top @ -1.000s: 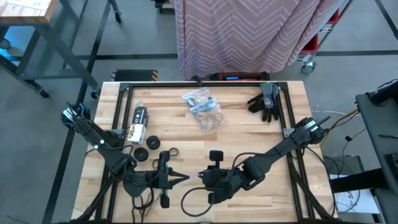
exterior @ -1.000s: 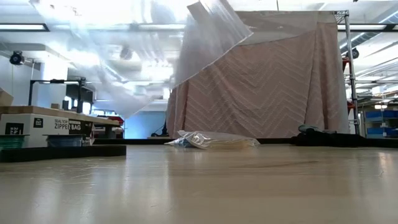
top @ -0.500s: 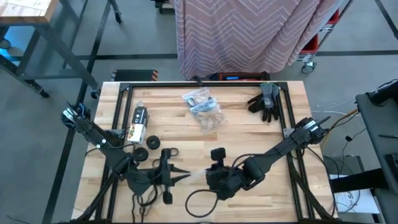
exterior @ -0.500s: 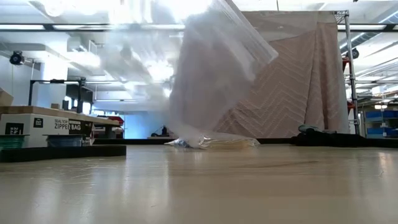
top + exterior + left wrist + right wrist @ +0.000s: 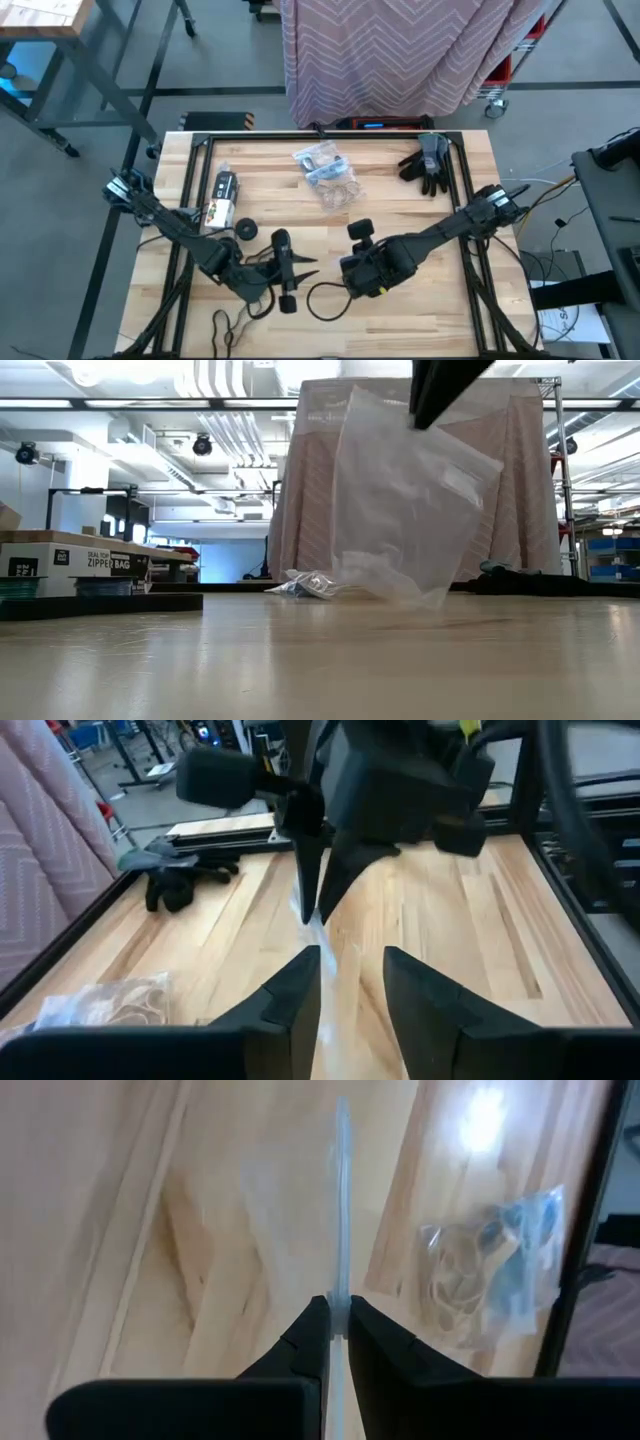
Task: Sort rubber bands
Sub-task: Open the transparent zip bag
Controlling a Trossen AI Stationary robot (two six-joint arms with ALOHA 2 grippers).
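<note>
An empty clear plastic bag (image 5: 410, 500) (image 5: 330, 274) hangs near the table's front middle, with my right gripper shut on it. My left gripper (image 5: 350, 980) stands open just to its left, level with it; the bag's hanging part (image 5: 322, 955) runs down beyond its fingertips. The rubber bands, tan and blue, lie inside crinkly clear bags (image 5: 326, 175) at the far middle of the table, also in the right wrist view (image 5: 480, 1270). My right gripper pinches the bag's top edge (image 5: 340, 1295) between its two fingers (image 5: 312, 870), coming from above and slanting down. The bag hangs below them as a flat sheet, its lower corner (image 5: 432, 600) near the table. Whether my left gripper touches the bag cannot be told.
Dark gloves (image 5: 425, 160) lie at the far right. A zipper-bag box (image 5: 218, 200) and two black round parts (image 5: 236, 238) sit at the left. A black frame (image 5: 330, 132) borders the table's far side; a loose cable (image 5: 325, 300) lies near the front.
My left gripper has opened and let go of the bag, swinging toward the right and far side and sinking. My right gripper has tipped down and moved toward the far edge. The bag, held high between both before, now hangs from my right gripper alone.
</note>
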